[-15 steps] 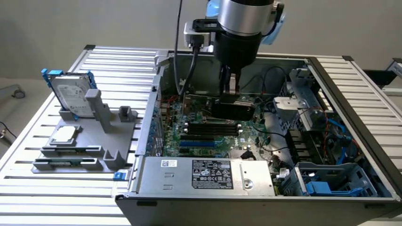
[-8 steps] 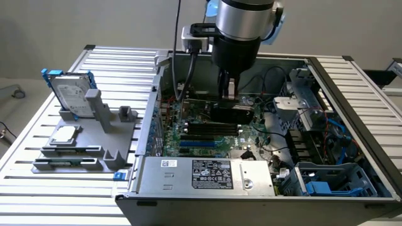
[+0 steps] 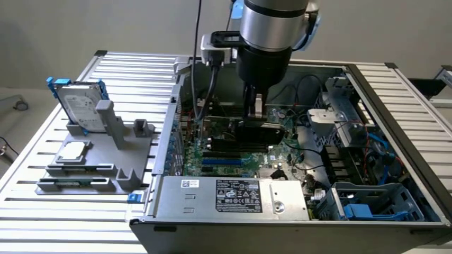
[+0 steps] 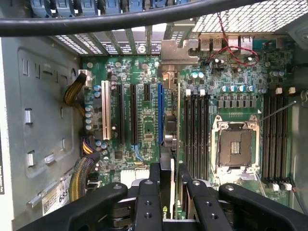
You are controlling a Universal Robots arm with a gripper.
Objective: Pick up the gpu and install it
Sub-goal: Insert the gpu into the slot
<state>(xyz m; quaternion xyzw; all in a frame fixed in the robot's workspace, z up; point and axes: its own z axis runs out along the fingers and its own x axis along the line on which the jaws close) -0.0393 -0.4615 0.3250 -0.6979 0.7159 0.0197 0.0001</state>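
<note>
The gpu (image 3: 240,136) stands on edge inside the open computer case (image 3: 282,233), over the motherboard (image 3: 233,159). Whether it is fully seated in a slot cannot be told. The gripper (image 3: 255,114) is closed on the upper edge of the gpu, one finger on each face, with the arm reaching straight down into the case.

The case lies on its side on a table (image 3: 71,222) of ribbed metal slats. The wall behind is plain pale grey.

On the table towards the exterior view's left, a grey moulded holder (image 3: 116,140) carries a hard drive (image 3: 79,106) with blue rails, upright, and a small square chip (image 3: 73,151), flat. A silver box with a printed label (image 3: 233,196) fills the near corner of the case.

The wrist view looks along the gpu (image 4: 169,134), edge-on between the black gripper (image 4: 168,173) fingers, beside a blue slot (image 4: 160,113). It also shows a square metal socket (image 4: 234,147), rows of narrow black slots (image 4: 197,130), and a thick black cable (image 4: 96,21).
</note>
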